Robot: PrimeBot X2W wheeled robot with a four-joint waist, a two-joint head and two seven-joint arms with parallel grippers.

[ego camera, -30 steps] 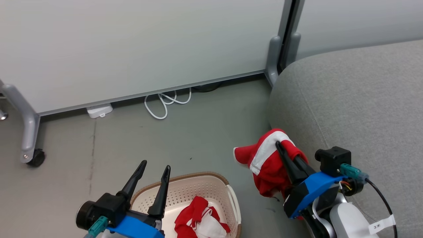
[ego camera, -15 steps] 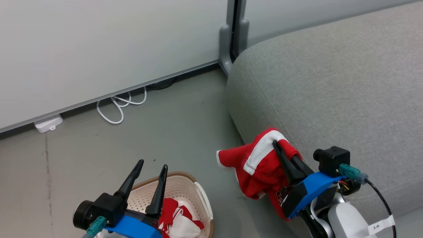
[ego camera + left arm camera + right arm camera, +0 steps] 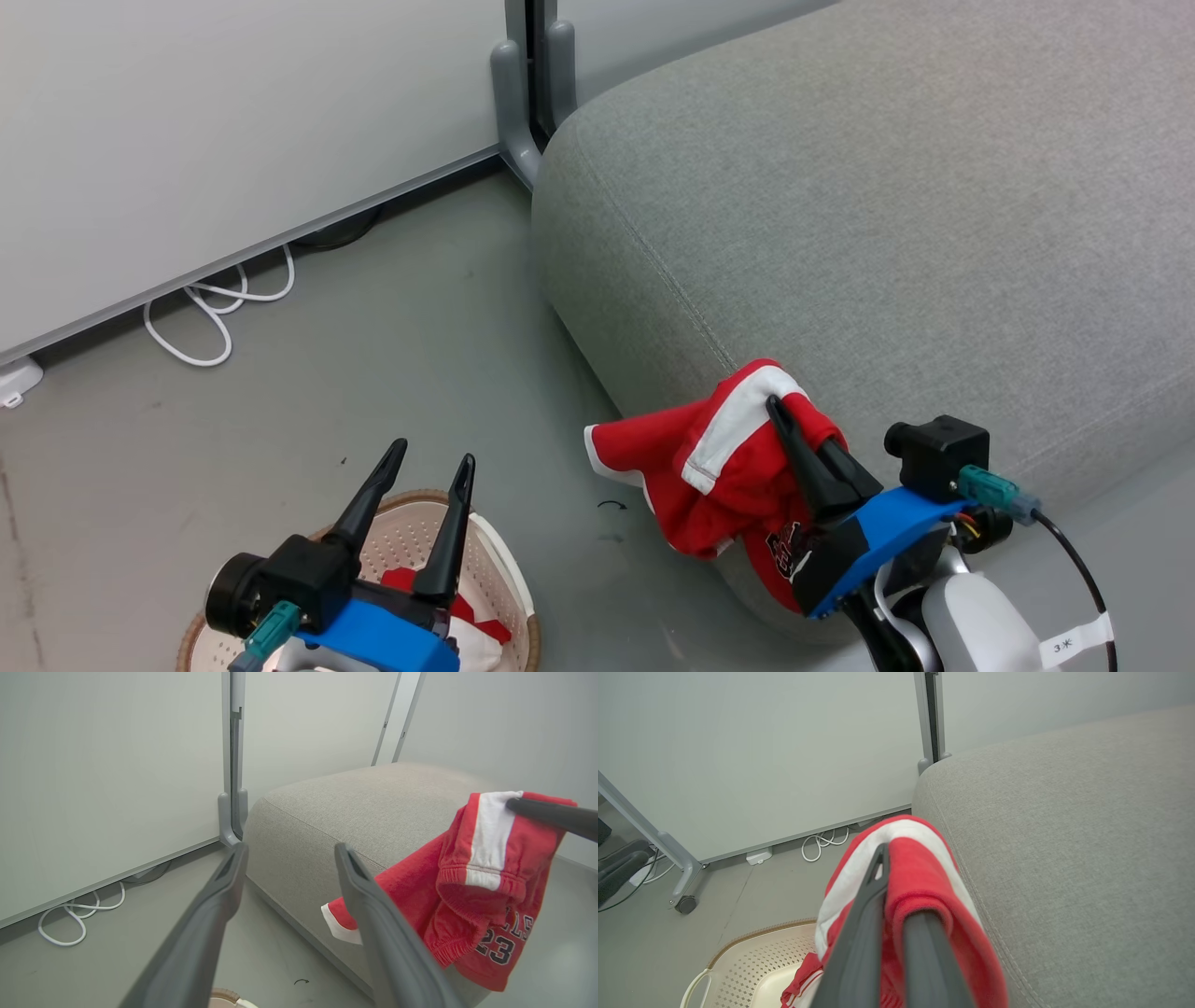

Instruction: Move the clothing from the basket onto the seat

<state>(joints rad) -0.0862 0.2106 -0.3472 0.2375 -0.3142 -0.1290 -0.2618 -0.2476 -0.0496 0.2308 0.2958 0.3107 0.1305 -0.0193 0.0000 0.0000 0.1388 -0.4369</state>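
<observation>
Swing: head view has turned toward the seat (image 3: 840,187). That's the camera moving, and the basket (image 3: 406,541) now sits low left.
Right gripper (image 3: 789,425): clenched on the red shorts (image 3: 719,457), which dangle just beside the seat's near edge, over the floor (image 3: 373,373).
Left gripper (image 3: 434,453): spread wide, empty, above the basket.
Basket: second garment (image 3: 471,621) lies inside.
Risk: let go here and the shorts likely slide off that rounded edge to the floor. The hanging hem could also catch the edge on the way up.

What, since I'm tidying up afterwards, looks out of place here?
A white cable lies in loose loops on the floor by the partition, and a small dark curled mark lies on the floor near the seat.
</observation>
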